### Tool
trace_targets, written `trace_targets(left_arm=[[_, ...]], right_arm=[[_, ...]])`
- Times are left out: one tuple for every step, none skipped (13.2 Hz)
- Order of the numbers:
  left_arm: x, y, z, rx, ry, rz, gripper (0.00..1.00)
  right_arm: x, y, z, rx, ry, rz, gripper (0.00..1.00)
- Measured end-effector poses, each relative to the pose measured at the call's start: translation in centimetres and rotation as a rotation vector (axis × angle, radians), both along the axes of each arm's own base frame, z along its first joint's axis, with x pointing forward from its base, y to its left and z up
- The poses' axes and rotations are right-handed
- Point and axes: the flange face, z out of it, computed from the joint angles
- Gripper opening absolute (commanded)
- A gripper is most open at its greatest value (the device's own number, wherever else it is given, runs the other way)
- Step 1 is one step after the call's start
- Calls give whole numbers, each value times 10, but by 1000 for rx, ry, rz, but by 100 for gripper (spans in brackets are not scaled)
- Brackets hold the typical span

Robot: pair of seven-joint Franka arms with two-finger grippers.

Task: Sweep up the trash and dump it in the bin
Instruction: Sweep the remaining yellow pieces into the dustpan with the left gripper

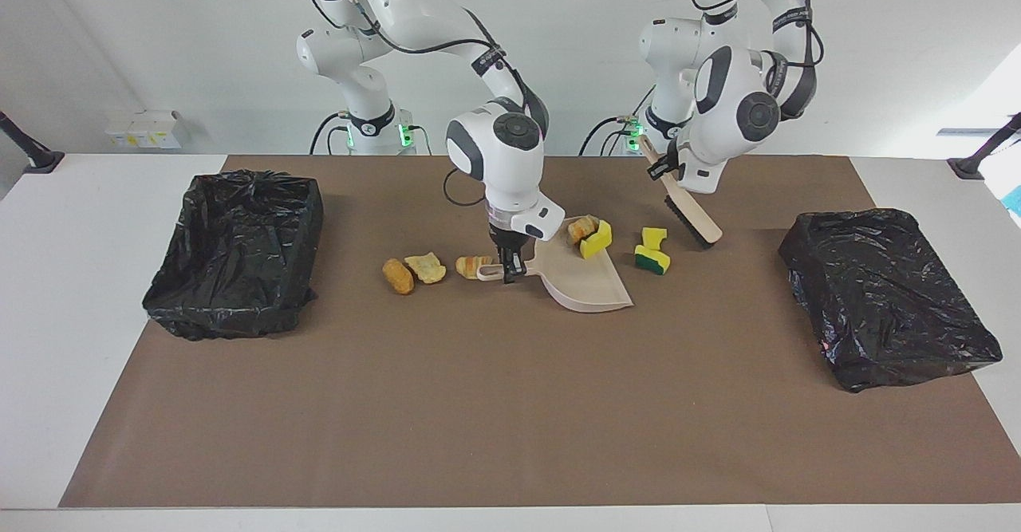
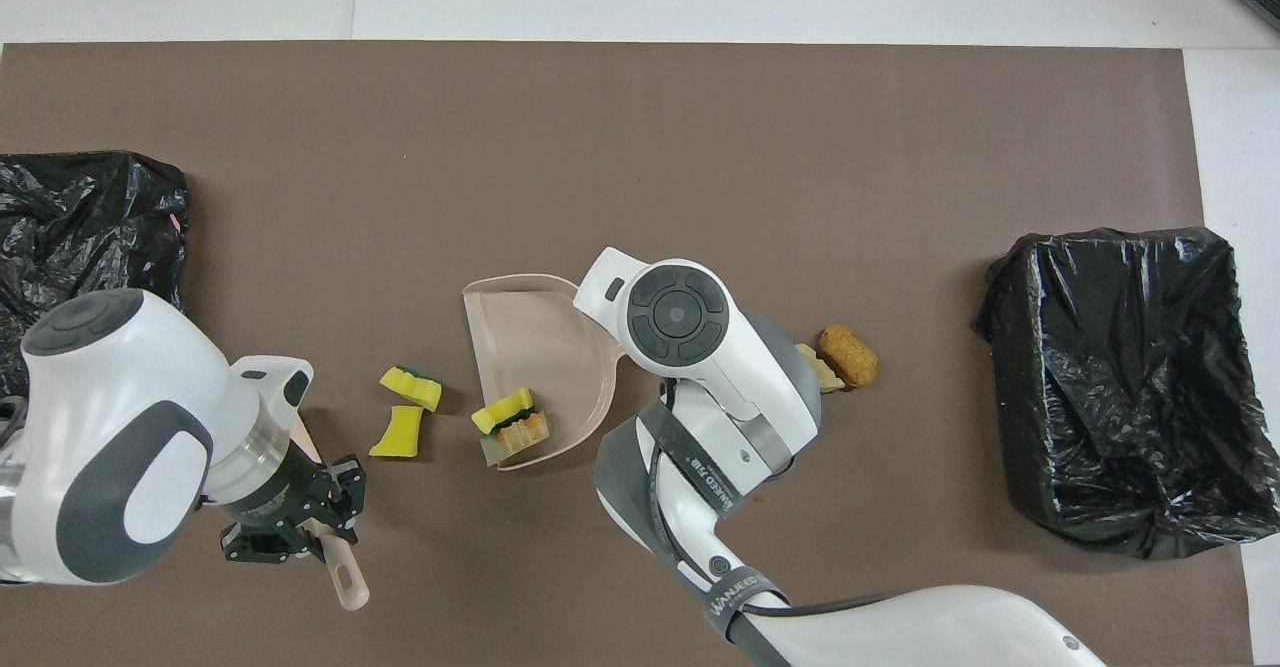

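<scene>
The beige dustpan (image 1: 590, 283) lies on the brown mat, and my right gripper (image 1: 509, 270) is shut on its handle. In the overhead view the dustpan (image 2: 530, 332) shows, but the gripper is hidden under its wrist. A yellow chunk (image 1: 597, 238) and a bread piece (image 1: 580, 228) lie in the pan. Two yellow chunks (image 1: 652, 249) lie between the pan and the brush (image 1: 692, 217). My left gripper (image 1: 666, 167) is shut on the brush handle, with the brush tilted and its head low by the mat. Three bread-like lumps (image 1: 426, 267) lie beside the pan handle.
A bin lined with a black bag (image 1: 239, 253) stands toward the right arm's end of the table. Another black-bagged bin (image 1: 885, 301) stands toward the left arm's end. The brown mat (image 1: 478, 404) covers the middle of the white table.
</scene>
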Motion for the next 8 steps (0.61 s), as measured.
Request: trace_targets(left_arm=[[-6,-13,-5,0,-22,-31,0],[-10,-25,-7,-3,-45,-58,0],[-9,-33,-5,-17,-73,-89,0],[-7,-37,-4,-45,-108,-136,0],[-2,-40,-2,-84,-147,-198,0],[2,-40,-1,-123,-178,-267,0],[7,-39,1,-155,-199,-325,0],[12,-40,4,-180,-213,-371,0]], right_arm=[[0,0,-1,-4,-1,3,0],[-1,0,-1,-6,-1,6,0],[-1,0,-1,-8,-2,7,0],[-1,0,-1,-8,-2,7,0],[-1,0,-1,-8,-2,5,0],[-1,0,-1,-7,-2,-5,0],[-2,1,-1,-7,-2,-21,0],[-5,3,-1,-9,0,-42,0]])
